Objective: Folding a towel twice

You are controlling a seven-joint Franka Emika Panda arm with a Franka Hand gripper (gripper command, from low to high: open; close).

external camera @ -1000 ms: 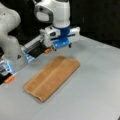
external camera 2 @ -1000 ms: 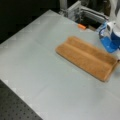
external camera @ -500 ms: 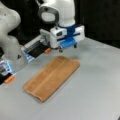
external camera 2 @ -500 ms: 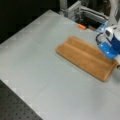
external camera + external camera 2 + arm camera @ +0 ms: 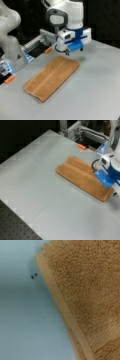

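Note:
The towel [image 5: 52, 76] lies on the grey table as a long, narrow, folded strip, tan-orange, with a raised fold line along its length. In both front views it lies flat [image 5: 82, 177]. My gripper [image 5: 74, 50], white with blue parts, hangs just above the strip's far short end, and in a front view it stands over the right end [image 5: 107, 178]. Nothing shows between its fingers. The wrist view looks straight down on a corner of the towel [image 5: 85, 290], its banded edge running diagonally with bare table on the left. No fingers show there.
A second white robot arm [image 5: 8, 27] stands at a front view's left. An aluminium frame [image 5: 37, 42] runs along the table's back with orange tabs [image 5: 48, 50] [image 5: 81, 146]. A black perforated board [image 5: 15, 225] borders the table's corner.
The gripper has shifted sideways along the towel's far short end, to the right in a front view. The towel has stayed put.

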